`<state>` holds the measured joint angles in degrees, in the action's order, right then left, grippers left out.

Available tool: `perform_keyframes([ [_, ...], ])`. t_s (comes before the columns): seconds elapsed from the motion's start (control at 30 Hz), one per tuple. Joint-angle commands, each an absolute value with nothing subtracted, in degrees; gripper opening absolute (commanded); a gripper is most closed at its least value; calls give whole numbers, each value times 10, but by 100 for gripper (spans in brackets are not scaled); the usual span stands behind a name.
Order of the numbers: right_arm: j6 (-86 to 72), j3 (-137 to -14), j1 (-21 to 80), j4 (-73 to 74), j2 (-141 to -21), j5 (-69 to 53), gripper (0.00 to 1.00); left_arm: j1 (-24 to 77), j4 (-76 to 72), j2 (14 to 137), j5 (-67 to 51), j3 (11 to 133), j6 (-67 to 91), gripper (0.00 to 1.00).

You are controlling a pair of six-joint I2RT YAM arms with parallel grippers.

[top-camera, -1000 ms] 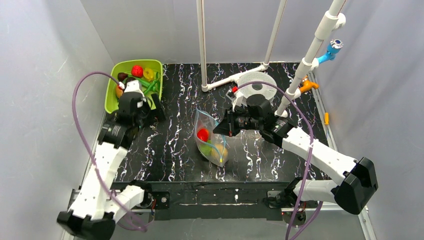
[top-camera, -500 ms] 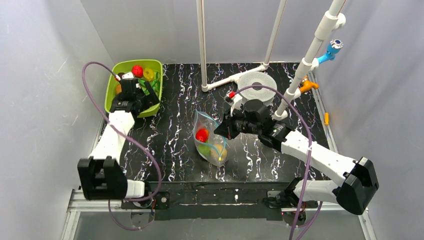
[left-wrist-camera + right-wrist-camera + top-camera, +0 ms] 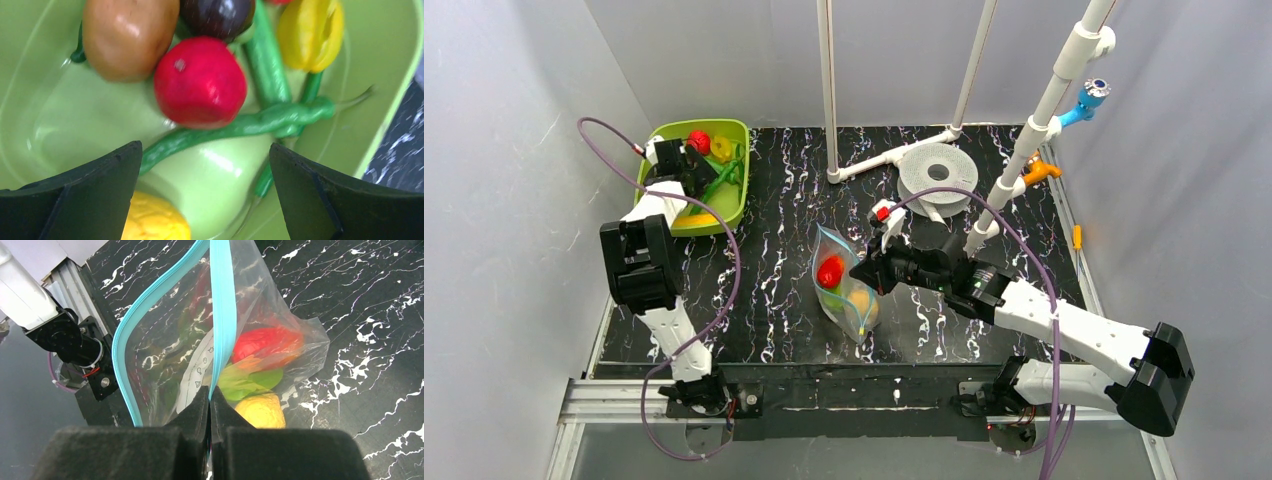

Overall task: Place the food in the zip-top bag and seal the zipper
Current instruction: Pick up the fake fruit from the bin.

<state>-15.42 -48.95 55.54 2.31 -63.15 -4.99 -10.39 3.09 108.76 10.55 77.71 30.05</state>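
The clear zip-top bag (image 3: 844, 285) lies mid-table with its mouth held open; inside are a red piece (image 3: 267, 342), a green piece (image 3: 247, 381) and a yellow piece (image 3: 262, 410). My right gripper (image 3: 862, 272) is shut on one side of the light-blue zipper strip (image 3: 222, 315); the other side of the strip (image 3: 125, 365) curves away. My left gripper (image 3: 692, 160) is open over the lime-green tray (image 3: 729, 205), its black fingers (image 3: 90, 185) astride a long green piece (image 3: 215, 185). A red fruit (image 3: 200, 80), a brown piece (image 3: 127, 35), a yellow pepper (image 3: 310, 32), green beans (image 3: 260, 122) and a yellow piece (image 3: 155, 220) lie there.
White pipe posts (image 3: 829, 90) stand at the back of the table. A white spool (image 3: 937, 170) sits behind the bag. An orange clip (image 3: 1039, 172) and a blue fitting (image 3: 1089, 98) are at the back right. Grey walls close in both sides.
My left arm has swung back and left, bringing its gripper down into the green tray. My right gripper has stayed nearly in place at the bag's edge.
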Motion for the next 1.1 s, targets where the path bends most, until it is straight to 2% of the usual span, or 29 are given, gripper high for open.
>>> perform_keyframes([
  [0.0,-133,-482,566,-27,-618,-33,1,-119,-45,1126,138,801,384,98],
  [0.3,-129,-476,576,-33,-619,-24,1,-136,-77,1174,125,805,457,98],
  [0.43,-127,-478,578,-31,-619,-22,1,-142,-76,1191,126,813,463,94],
  [0.57,-126,-477,577,-31,-619,-18,1,-146,-97,1187,113,793,468,81],
  [0.77,-126,-476,579,-31,-619,-20,1,-146,-104,1139,88,773,421,49],
  [1.07,-127,-480,578,-27,-628,-20,1,-146,-56,1005,30,749,373,34],
])
